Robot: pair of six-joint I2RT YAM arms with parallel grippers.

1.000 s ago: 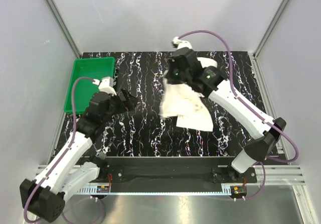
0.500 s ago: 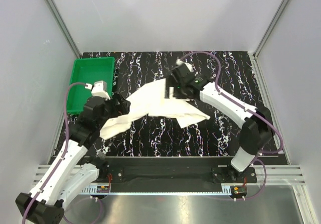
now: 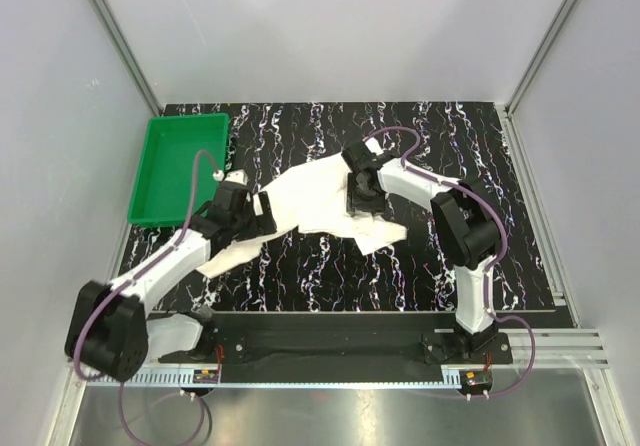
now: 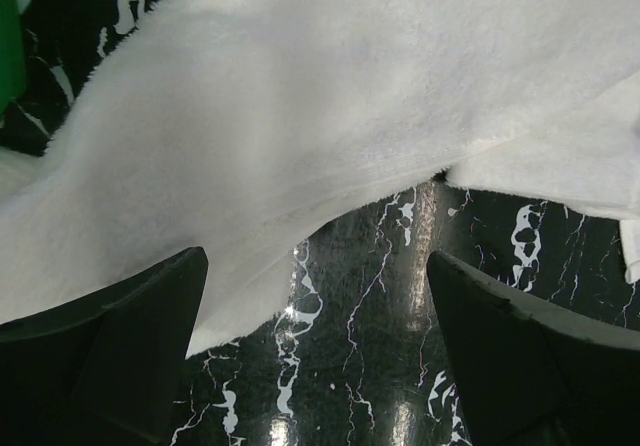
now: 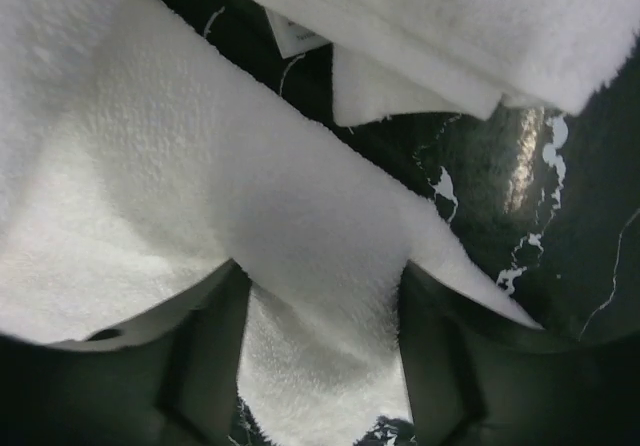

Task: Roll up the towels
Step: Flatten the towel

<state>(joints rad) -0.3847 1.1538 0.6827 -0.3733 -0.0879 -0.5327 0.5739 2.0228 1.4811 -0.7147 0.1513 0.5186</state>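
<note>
Towels (image 3: pixel 310 194) lie spread and overlapping mid-worktop (image 3: pixel 330 276) between the two arms, folded and askew, not yet flat for rolling. The left claw (image 4: pixel 318 266) hangs wide open at one towel's edge, gripping nothing. The right claw (image 5: pixel 320 271) stands part-open astride a fold, probably placed to pinch a starting edge.
</note>
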